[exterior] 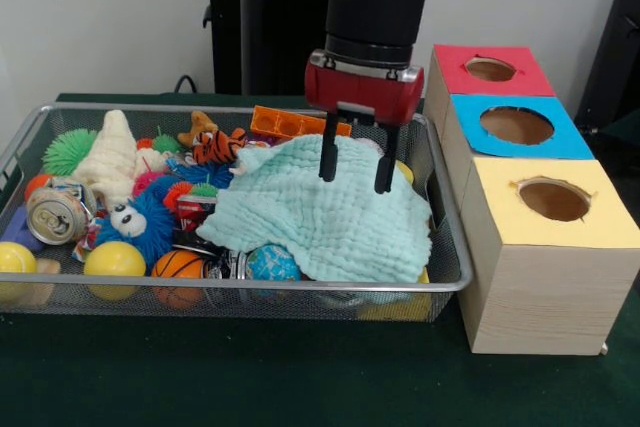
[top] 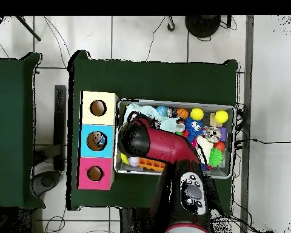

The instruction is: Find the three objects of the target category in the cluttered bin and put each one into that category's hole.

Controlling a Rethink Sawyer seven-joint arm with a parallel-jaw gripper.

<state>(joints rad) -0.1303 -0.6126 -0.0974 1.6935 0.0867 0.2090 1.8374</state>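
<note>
The bin (exterior: 452, 282), heaped with toys under a pale green cloth (exterior: 330, 212), sits on the dark green table (exterior: 300, 377) beside the blue-framed hole (exterior: 516, 125). Above the cloth the gripper (exterior: 356, 167) hangs with fingers spread, empty. White tiled floor (top: 269, 91) surrounds the table.

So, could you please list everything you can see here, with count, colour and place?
bin: one, silver wire mesh, on the green table
cloth: one, pale mint, over the bin's right half
balls: two yellow, one orange basketball, one blue globe, along the bin's near edge
can: one, silver, bin's left
blue fuzzy toy: one, left of centre
tiger toy: one, orange striped, bin's far side
boxes: three, wooden, right of the bin; red-framed hole farthest, blue-framed hole in the middle, yellow-framed hole nearest
gripper: one, red, jaws open, just above the cloth
</note>
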